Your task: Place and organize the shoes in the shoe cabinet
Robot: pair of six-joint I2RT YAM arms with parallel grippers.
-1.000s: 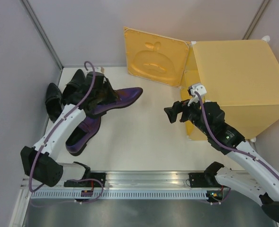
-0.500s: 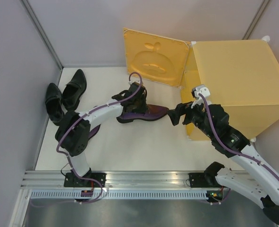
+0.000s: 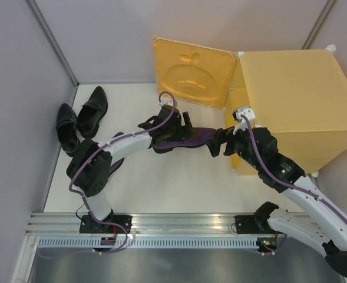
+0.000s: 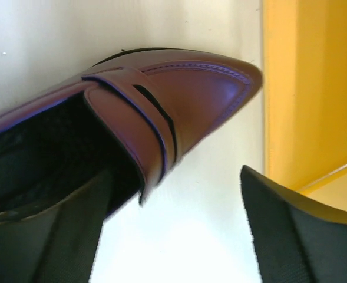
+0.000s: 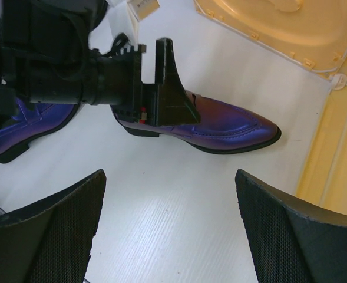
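My left fingers (image 4: pixel 61 236) spread over one purple shoe (image 3: pixel 192 138), beside the open shoe cabinet (image 3: pixel 291 100); right fingers (image 5: pixel 49 224) spread, empty; I see no shoe shelved; black pair (image 3: pixel 82 115) upper left.

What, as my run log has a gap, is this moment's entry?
purple shoe: on table, toe toward shoe cabinet | left gripper: open above it | right gripper: open, facing toe | black pair: far left
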